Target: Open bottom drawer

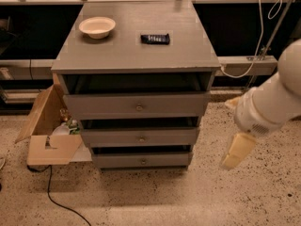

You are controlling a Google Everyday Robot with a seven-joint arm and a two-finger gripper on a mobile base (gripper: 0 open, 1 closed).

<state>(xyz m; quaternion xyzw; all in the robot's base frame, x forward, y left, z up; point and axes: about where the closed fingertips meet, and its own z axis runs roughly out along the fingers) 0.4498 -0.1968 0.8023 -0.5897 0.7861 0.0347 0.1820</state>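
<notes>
The gripper hangs past the cabinet's lower right corner, wide open; the knob of the bottom drawer lies leftward.

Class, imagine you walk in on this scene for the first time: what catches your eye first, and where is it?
The grey three-drawer cabinet fills the middle, its bottom drawer nearest the floor. To its right hangs the robot's pale gripper, apart from the drawers. A white bowl and a black device lie on top.
</notes>
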